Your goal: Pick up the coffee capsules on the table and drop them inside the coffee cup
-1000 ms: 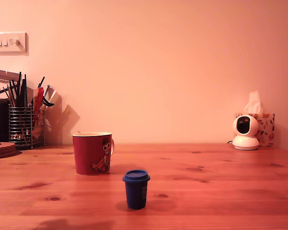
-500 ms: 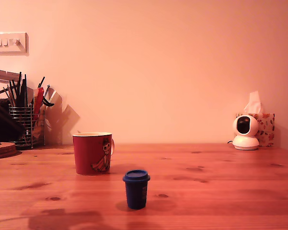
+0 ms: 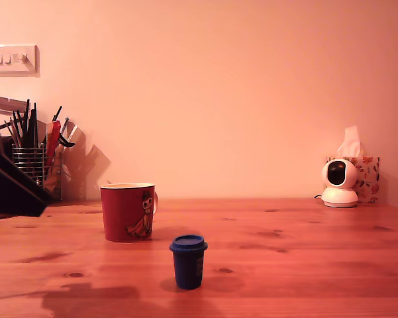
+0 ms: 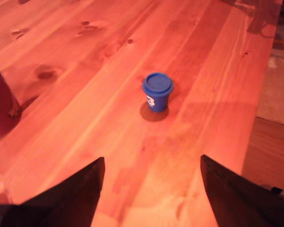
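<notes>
The wooden surface [image 3: 298, 258] spreads wide under warm light, and the arm [image 3: 10, 185] pokes in at the exterior view's left edge as a dark shape, well above the wood. Down at its tip, the end effector [image 4: 151, 189] is open, its two dark fingers [image 4: 68, 198] spread wide with nothing between them but bare planks.

Off to one side of the end effector, and nearer to it than the target is, stands the red coffee cup [image 3: 127, 212], upright, mouth open, only a dark red sliver of it showing at the wrist view's edge. Straight ahead of the open fingers, well clear of them, sits the blue coffee capsule [image 4: 157, 91], upright on the wood with its wider rim on top, near the cup but not touching it. Nothing is picked up yet; this looks like the approach.

The risks from here? That capsule is small, light and tapered, so a finger arriving off-centre could tip it or send it skidding. Closing too low on the narrow part could let it slip. And with the cup so close to the arm's path, a wide swing could clip it.
</notes>
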You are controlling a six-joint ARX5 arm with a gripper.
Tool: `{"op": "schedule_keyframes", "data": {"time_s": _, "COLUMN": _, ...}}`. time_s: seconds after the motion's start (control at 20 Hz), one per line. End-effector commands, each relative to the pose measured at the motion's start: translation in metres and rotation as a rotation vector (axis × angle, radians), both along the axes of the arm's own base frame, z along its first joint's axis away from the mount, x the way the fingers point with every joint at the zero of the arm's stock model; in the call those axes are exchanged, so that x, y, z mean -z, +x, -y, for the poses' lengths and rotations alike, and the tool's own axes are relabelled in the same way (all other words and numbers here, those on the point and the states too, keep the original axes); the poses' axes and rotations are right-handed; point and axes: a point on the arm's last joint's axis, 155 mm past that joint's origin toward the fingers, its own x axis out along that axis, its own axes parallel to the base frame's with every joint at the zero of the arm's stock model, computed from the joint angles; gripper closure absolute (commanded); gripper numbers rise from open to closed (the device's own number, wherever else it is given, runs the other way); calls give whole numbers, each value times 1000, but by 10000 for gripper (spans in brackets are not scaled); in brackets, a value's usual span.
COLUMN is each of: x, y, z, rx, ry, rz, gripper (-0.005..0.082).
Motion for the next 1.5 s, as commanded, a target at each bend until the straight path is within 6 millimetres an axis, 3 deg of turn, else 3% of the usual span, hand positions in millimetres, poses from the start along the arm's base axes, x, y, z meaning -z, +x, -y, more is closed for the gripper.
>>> {"op": "schedule_keyframes", "data": {"time_s": 0.0, "x": 9, "y": -3, "z": 2, "rx": 17, "ry": 2, "rz": -8, "gripper": 183}}
{"op": "schedule_keyframes", "data": {"time_s": 0.35, "x": 29, "y": 7, "z": 21, "rx": 72, "ry": -2, "rz": 4, "gripper": 183}}
{"op": "schedule_keyframes", "data": {"time_s": 1.0, "x": 63, "y": 7, "z": 58, "rx": 184, "ry": 3, "rz": -26, "gripper": 183}}
{"op": "schedule_keyframes", "data": {"time_s": 1.45, "x": 68, "y": 28, "z": 79, "rx": 147, "ry": -18, "rz": -68, "gripper": 183}}
